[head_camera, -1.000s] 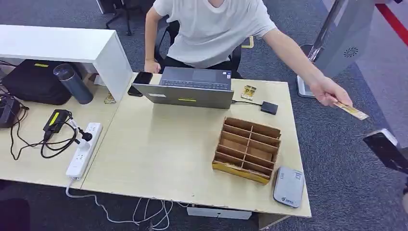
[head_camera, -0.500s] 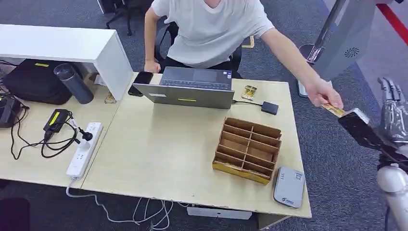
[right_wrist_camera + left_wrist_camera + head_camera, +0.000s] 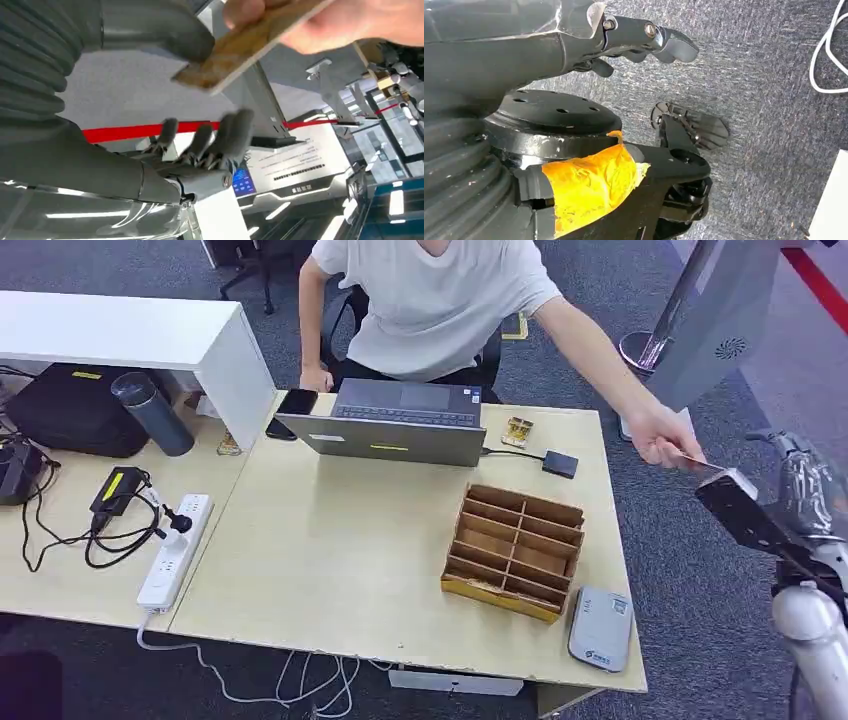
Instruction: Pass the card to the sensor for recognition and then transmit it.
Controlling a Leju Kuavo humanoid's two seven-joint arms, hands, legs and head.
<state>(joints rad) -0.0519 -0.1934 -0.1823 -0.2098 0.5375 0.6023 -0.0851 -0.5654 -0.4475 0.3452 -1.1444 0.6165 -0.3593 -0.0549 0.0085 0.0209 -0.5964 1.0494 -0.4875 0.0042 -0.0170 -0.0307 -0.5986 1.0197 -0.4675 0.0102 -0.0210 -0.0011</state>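
A person's hand (image 3: 660, 440) holds out a tan card (image 3: 692, 458) past the table's right edge. My right hand (image 3: 806, 486) is raised beside it with the fingers up. In the right wrist view the card (image 3: 250, 47) lies between my thumb (image 3: 150, 30) and my spread fingers (image 3: 215, 135), while the person's fingers (image 3: 350, 25) still pinch it. My hand does not grip it. The grey card sensor (image 3: 601, 628) lies flat at the table's front right corner. My left hand (image 3: 644, 37) hangs over the carpet and holds nothing.
A wooden divider box (image 3: 515, 550) stands just behind the sensor. A laptop (image 3: 395, 422), a small black box (image 3: 559, 463) and a phone (image 3: 296, 402) lie at the back of the table. The person sits behind the laptop. A power strip (image 3: 175, 552) with cables lies at the left.
My right arm has risen into view at the right and my hand now stands beside the card. The person's hand has drawn the card slightly to the left.
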